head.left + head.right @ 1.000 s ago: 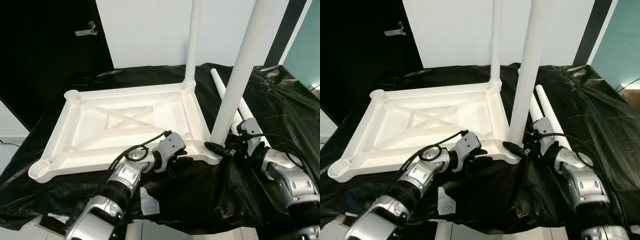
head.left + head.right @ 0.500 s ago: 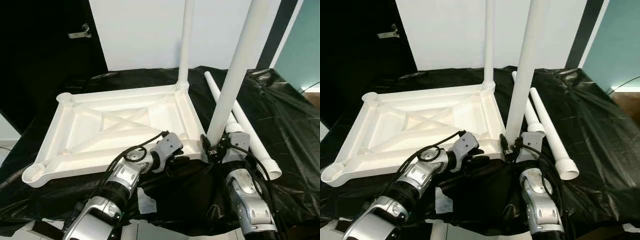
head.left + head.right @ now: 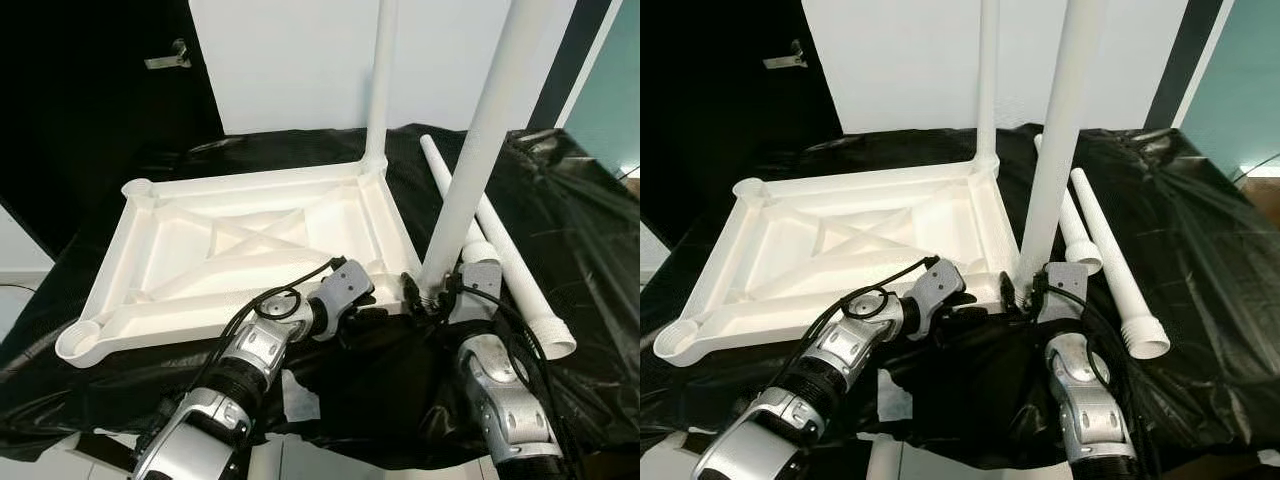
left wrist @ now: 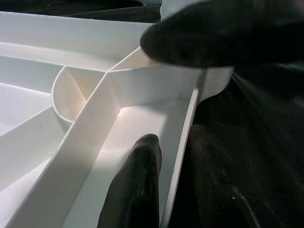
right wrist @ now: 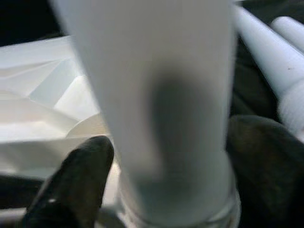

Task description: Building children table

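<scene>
The white children's table top [image 3: 240, 250] lies upside down on black cloth. One white leg [image 3: 380, 90] stands in its far right corner socket. A second leg [image 3: 475, 160] stands in the near right corner socket. My right gripper [image 3: 430, 292] is shut on that leg's base, and the right wrist view has black fingers [image 5: 80, 175] on either side of the leg [image 5: 166, 104]. My left gripper [image 3: 375, 313] is shut on the top's near rim, just left of that corner. In the left wrist view, one finger [image 4: 137, 190] lies inside the rim [image 4: 185, 142].
Two loose white legs [image 3: 1115, 270] lie side by side on the black cloth [image 3: 570, 200] to the right of the table top. A white wall and a dark door stand behind. The cloth's front edge drops off close below my arms.
My right wrist has swung round the near leg's base from the right side to the near side, still gripping it. The left gripper has stayed on the rim. The camera shifted slightly.
</scene>
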Controlling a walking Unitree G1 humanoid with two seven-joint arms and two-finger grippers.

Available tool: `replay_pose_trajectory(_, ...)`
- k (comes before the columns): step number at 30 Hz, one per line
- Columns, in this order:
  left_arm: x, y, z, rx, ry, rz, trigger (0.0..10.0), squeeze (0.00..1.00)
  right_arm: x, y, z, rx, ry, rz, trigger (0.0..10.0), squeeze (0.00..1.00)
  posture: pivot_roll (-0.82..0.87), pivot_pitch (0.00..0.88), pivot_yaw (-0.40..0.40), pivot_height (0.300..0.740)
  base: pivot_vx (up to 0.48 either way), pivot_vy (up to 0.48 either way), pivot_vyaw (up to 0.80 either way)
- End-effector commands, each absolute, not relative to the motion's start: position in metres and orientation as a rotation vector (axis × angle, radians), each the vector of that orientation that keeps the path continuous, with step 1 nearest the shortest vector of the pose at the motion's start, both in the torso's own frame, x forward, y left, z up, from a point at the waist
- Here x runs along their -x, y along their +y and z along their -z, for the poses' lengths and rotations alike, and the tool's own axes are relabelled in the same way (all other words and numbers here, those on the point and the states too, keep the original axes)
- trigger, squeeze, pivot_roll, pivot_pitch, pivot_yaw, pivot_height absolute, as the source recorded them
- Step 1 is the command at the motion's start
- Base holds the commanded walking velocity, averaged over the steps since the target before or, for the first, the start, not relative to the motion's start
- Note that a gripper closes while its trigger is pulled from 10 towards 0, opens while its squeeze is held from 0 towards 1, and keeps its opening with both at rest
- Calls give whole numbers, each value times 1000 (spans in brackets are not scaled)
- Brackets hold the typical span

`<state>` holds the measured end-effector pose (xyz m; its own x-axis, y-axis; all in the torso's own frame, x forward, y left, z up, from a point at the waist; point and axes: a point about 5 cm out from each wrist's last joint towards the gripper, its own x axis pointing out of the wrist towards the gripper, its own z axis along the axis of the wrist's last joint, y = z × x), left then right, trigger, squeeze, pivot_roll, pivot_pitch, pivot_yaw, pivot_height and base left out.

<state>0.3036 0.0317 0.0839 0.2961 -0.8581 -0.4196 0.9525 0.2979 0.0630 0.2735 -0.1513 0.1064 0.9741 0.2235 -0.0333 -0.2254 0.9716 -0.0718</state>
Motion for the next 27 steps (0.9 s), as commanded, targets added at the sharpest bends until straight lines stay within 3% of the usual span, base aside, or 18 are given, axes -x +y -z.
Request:
replay_pose_trajectory(1, -280, 37, -42, -295, 550, 1283, 10000, 0, -279, -148, -115, 111, -6, -356, 10000, 0, -79, 0, -2, 740, 0, 0, 0)
replay_pose_trajectory(9, -278, 36, -40, -288, 553, 1284, 10000, 0, -288, -159, -130, 161, -6, -591, 10000, 0, -80, 1, 4, 740, 0, 0, 0)
replay_pose_trajectory(13, -276, 40, -38, -290, 565, 1283, 10000, 0, -276, -164, -124, 182, 141, -904, 10000, 0, -75, 1, 4, 740, 0, 0, 0)
replay_pose_trajectory(23, -277, 43, -39, -293, 565, 1277, 10000, 0, -286, -173, -125, 232, 183, -954, 10000, 0, -56, 0, 4, 740, 0, 0, 0)
replay_pose_trajectory(24, -277, 43, -39, -294, 564, 1277, 10000, 0, -290, -174, -127, 252, 182, -967, 0, 0, -53, 0, 5, 740, 0, 0, 0)
replay_pose_trajectory(27, -277, 43, -39, -294, 564, 1277, 10000, 0, -291, -175, -128, 256, 184, -977, 0, 0, -53, 0, 5, 740, 0, 0, 0)
